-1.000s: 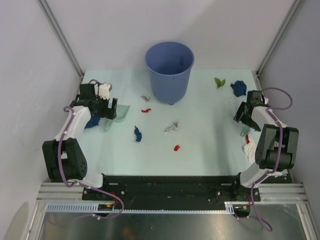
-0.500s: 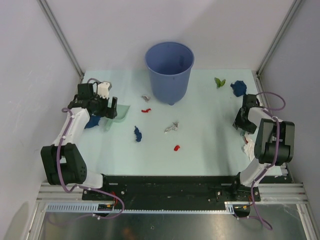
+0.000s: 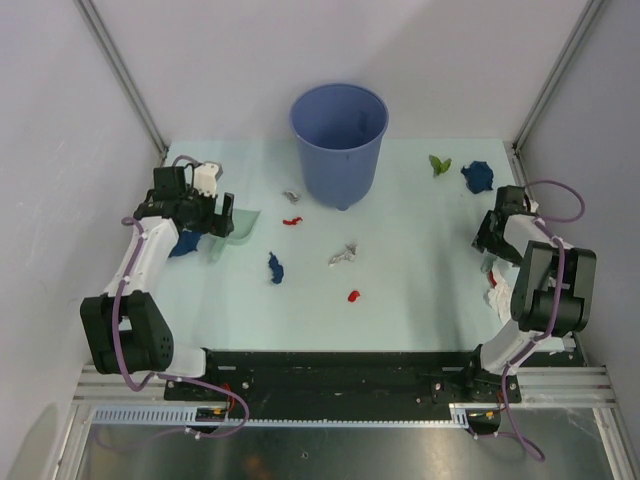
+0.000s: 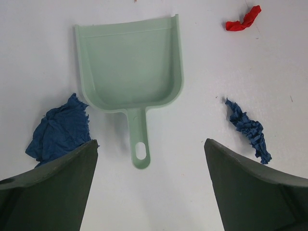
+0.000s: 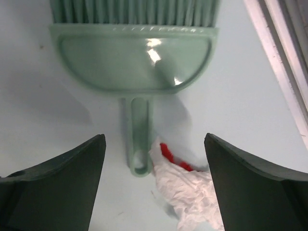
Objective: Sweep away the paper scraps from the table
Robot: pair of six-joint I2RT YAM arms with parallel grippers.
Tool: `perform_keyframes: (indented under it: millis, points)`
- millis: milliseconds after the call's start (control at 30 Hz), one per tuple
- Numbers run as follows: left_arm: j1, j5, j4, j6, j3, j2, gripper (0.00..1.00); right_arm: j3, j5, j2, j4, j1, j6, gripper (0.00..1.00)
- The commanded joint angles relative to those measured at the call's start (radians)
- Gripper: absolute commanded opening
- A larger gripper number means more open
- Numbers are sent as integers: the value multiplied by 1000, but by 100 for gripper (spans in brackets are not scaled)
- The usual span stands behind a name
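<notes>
Left claw (image 4: 150, 144): jaws wide apart, gripping nothing. It hangs over the handle of the dustpan (image 4: 130, 67), one finger to each side, neither touching it.
Right claw (image 5: 154, 137): jaws apart, nothing held. It sits over the handle of the brush (image 5: 132, 57), with its fingers clear of the handle on both sides.
Dustpan: mint green, lying flat at the left side of the desk (image 3: 420, 260), mouth turned away from the left claw.
Brush: mint green, lying flat by the right edge of the desk, bristles pointing away from the right claw.
Paper scraps (image 3: 343, 254): scattered over the desk, all lying on its surface.
Scraps by the dustpan: a dark blue scrap (image 4: 60, 130) lies just beside the pan's rear left corner. A second dark blue scrap (image 4: 248, 130) lies apart to the right of the handle, and a red scrap (image 4: 243, 20) lies beyond it.
Scraps mid-desk: a grey scrap and a second red scrap (image 3: 352, 295) lie near each other. A small grey scrap (image 3: 291, 196) lies just left of the bucket (image 3: 340, 140).
Scraps far right: a green scrap (image 3: 439, 163) and a third dark blue scrap (image 3: 478, 176) lie close together.
Scraps by the brush: a white scrap (image 5: 192, 192) touches the end of the brush handle, with a red bit (image 5: 171, 154) at its upper edge.
Bucket: blue, upright, at the far middle of the desk.
</notes>
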Motion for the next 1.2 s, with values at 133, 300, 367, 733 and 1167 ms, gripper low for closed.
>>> perform_keyframes:
  millis: [133,300,367,733,1167]
  points:
    - [-4,49,7,81,16,-13,95,111,-111,40,73,-28,-90,88]
    - [-5,51,7,84,16,-1,95,131,-113,80,150,52,-228,81]
    - [-4,46,7,85,18,2,95,166,-95,105,156,56,-248,76]
    - [-4,46,7,82,18,0,95,332,-18,364,-14,122,-331,47]
    - [-4,40,7,88,10,-23,95,312,-72,275,-85,368,-217,47]
